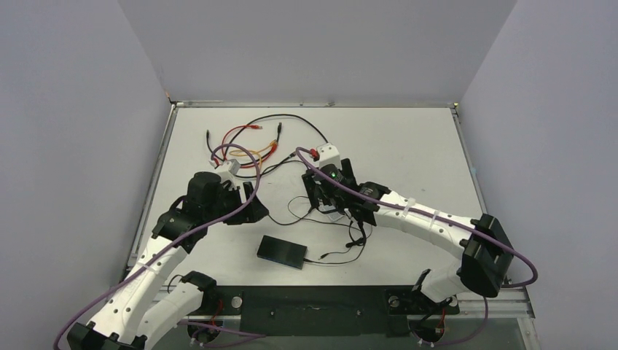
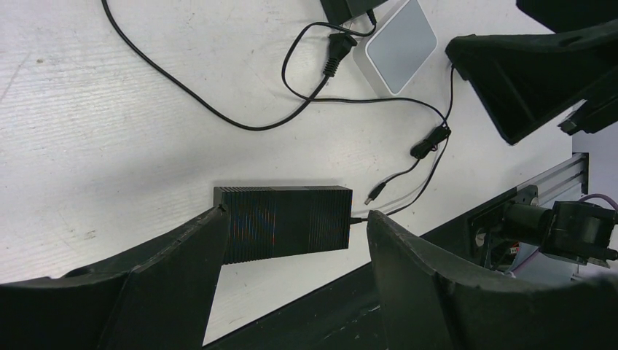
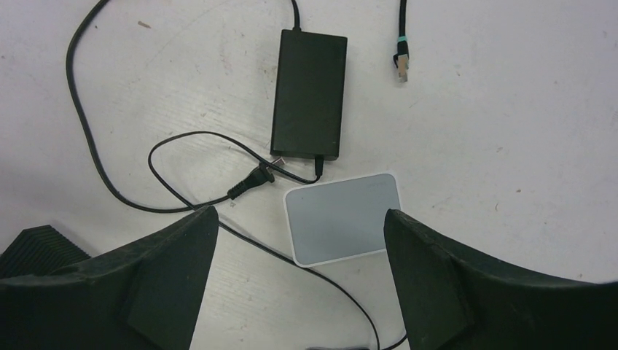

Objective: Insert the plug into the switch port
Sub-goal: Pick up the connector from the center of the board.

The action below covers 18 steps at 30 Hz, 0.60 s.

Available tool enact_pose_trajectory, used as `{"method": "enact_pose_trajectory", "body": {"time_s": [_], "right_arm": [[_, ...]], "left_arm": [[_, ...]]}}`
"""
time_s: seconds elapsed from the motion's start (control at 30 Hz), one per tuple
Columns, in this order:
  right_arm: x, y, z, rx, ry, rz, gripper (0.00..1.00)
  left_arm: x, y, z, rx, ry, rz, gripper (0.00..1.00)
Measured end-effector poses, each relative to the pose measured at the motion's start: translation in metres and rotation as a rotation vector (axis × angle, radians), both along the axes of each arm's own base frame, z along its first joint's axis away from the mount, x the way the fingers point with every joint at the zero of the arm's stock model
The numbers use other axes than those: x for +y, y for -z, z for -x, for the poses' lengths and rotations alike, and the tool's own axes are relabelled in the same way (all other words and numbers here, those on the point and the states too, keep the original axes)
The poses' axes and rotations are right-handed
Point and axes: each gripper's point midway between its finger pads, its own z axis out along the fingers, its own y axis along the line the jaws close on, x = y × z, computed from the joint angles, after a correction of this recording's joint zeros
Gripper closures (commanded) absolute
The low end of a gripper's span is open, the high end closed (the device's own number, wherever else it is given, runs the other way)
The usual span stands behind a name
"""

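The flat black box (image 1: 280,251) with its blue-trimmed face lies near the table's front middle; its switch port row is too small to make out. In the left wrist view its ribbed top (image 2: 283,222) shows between my fingers. My left gripper (image 2: 297,215) (image 1: 251,208) hovers open above it, holding nothing. A plug (image 3: 401,62) with a teal boot on a black cable lies loose on the table. A smaller loose plug (image 2: 374,195) lies just right of the box. My right gripper (image 3: 300,213) (image 1: 331,208) stands open and empty over the light grey pad (image 3: 341,217).
A black adapter brick (image 3: 308,95) lies beyond the grey pad, with thin black leads looping around both. Its power plug end (image 3: 251,182) rests beside the pad. Red, yellow and black cables (image 1: 255,142) tangle at the back left. Grey walls enclose the table.
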Motion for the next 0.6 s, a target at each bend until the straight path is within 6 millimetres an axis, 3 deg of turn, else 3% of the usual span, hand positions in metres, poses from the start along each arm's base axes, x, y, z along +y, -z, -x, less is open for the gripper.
{"method": "enact_pose_trajectory", "body": {"time_s": [0.1, 0.23, 0.43, 0.6], "right_arm": [[0.003, 0.013, 0.001, 0.037, -0.009, 0.026, 0.22], [0.015, 0.013, -0.010, 0.052, -0.005, 0.041, 0.25], [0.050, 0.003, -0.050, 0.034, 0.016, -0.005, 0.31], [0.069, 0.018, -0.092, 0.066, 0.087, -0.083, 0.34]], "left_arm": [[0.000, 0.000, 0.000, -0.004, 0.003, -0.002, 0.33], [0.001, 0.000, 0.000, -0.012, 0.009, -0.011, 0.33], [0.011, -0.001, -0.005, -0.048, -0.023, -0.055, 0.32], [0.018, -0.002, -0.009, -0.073, -0.055, -0.079, 0.32]]}}
